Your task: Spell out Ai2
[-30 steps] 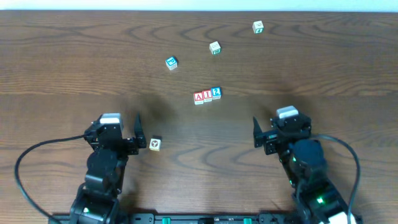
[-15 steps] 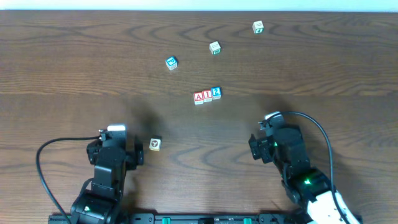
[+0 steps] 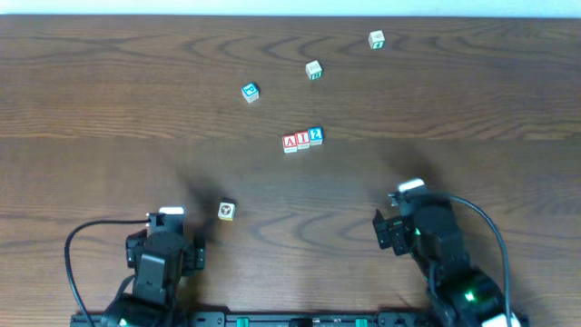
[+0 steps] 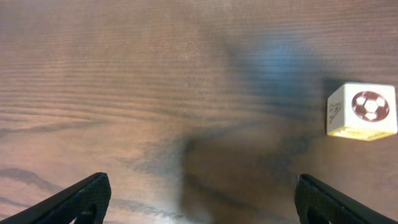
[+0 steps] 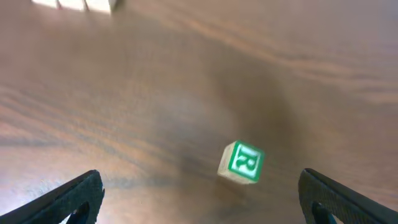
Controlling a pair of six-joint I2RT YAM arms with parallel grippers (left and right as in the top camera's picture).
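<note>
Three white cubes, the red A cube (image 3: 290,142), the red I cube (image 3: 302,140) and the blue 2 cube (image 3: 315,135), sit touching in a row near the middle of the table (image 3: 472,100), with the 2 set slightly farther from the arms. Both arms sit low at the near edge, well apart from that row. The left gripper (image 4: 202,200) has its fingers spread wide and empty, a ball-marked cube (image 4: 362,111) lying ahead to its right, and the right gripper (image 5: 202,198) is likewise spread and empty, a green R cube (image 5: 241,163) on the wood ahead of it.
</note>
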